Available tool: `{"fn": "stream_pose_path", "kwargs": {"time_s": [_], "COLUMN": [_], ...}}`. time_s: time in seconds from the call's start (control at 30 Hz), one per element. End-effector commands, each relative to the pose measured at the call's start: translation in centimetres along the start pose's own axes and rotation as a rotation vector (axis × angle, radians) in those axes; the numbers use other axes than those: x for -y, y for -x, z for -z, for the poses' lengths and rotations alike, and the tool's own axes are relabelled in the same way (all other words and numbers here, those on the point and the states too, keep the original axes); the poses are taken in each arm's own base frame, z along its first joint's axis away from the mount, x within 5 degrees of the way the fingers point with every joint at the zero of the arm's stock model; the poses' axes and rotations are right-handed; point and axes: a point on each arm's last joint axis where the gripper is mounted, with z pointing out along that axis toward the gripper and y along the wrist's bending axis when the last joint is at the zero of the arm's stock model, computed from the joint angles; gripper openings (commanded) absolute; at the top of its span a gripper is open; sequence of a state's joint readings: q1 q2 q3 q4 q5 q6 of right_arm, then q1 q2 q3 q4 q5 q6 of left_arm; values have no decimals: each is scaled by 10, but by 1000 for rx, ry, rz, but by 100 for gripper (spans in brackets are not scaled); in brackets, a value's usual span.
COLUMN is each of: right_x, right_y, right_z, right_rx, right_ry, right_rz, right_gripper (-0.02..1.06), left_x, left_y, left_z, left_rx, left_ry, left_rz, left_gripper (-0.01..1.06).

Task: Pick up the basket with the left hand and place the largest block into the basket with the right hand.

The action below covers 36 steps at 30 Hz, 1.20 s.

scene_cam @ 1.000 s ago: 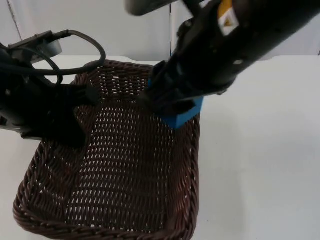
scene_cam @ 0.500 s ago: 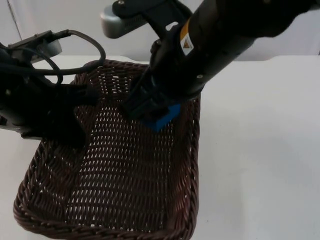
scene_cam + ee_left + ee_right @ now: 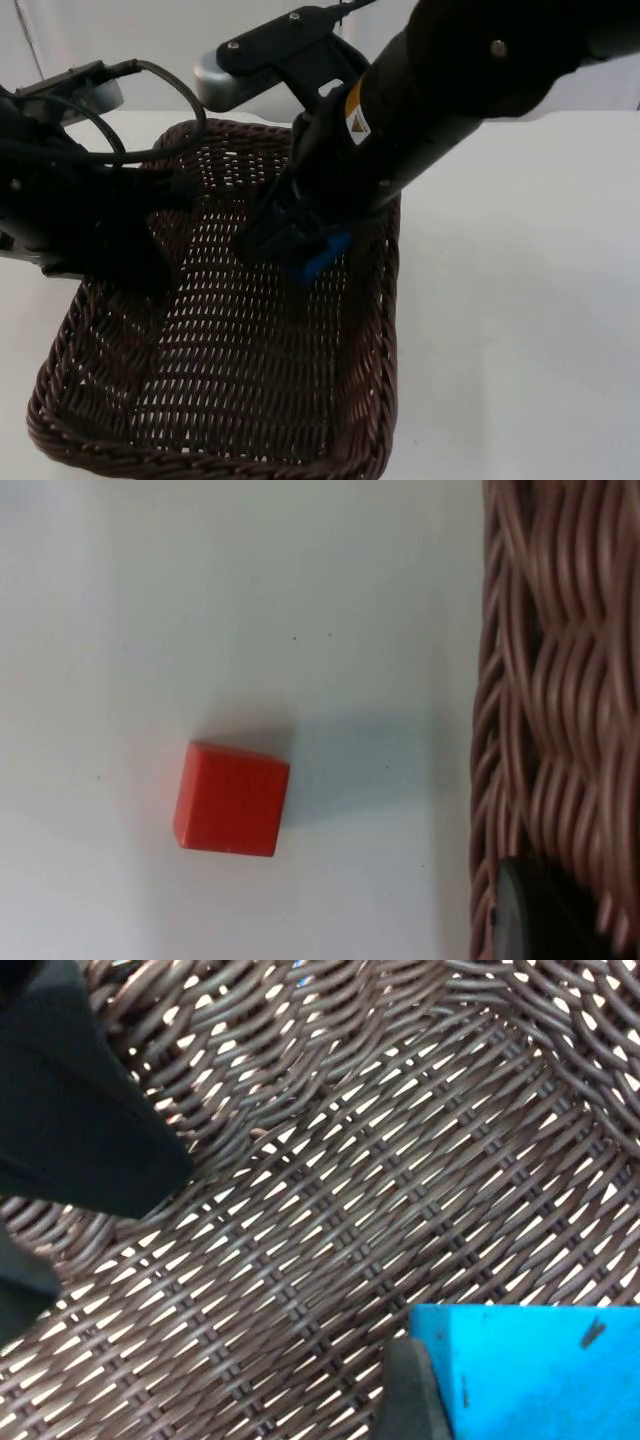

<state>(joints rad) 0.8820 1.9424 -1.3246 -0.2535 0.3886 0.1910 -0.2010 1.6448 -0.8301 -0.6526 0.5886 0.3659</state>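
My left gripper [image 3: 145, 262] is shut on the left rim of a brown wicker basket [image 3: 375, 300] and holds it up. The rim [image 3: 560, 680] passes beside the left fingertip [image 3: 530, 920]. Reaching in from the upper right, my right gripper [image 3: 298, 250] is shut on a blue block [image 3: 320, 256] over the far half of the basket's floor. In the right wrist view the blue block [image 3: 540, 1370] sits against a black finger [image 3: 415, 1390], just above the woven floor [image 3: 350, 1190]. I cannot tell whether the block touches the weave.
A small red block [image 3: 232, 798] lies on the white table [image 3: 200, 600] just outside the basket's left rim. Bare white table [image 3: 520, 300] stretches to the right of the basket. The grey wall closes the far side.
The right gripper has carried the blue block left and down, from above the basket's right rim to inside the basket. The left arm and basket have stayed still.
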Motion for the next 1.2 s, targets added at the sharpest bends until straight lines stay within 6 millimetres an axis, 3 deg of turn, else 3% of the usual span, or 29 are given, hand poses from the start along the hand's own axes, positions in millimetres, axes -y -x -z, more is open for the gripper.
{"fn": "stream_pose_path", "kwargs": {"time_s": [0.0,0.1,0.5,0.87,1.17], "right_x": [1,1,3,15,21], "right_y": [4,4,7,19,19], "right_z": [1,1,11,88,134], "right_rx": [30,30,33,23,26], "right_ry": [2,2,-5,-53,-75], "right_rz": [-4,-4,-5,-27,-44], "right_gripper": [52,66,69,69,69], "left_x": [1,1,1,1,2], "left_y": [1,1,1,1,1], "left_z": [3,3,3,3,3], "left_rx": [15,15,15,15,16], "left_ry": [-9,-9,-9,-9,-13], "left_rz": [13,13,13,13,19], "left_gripper": [0,0,0,0,0]}}
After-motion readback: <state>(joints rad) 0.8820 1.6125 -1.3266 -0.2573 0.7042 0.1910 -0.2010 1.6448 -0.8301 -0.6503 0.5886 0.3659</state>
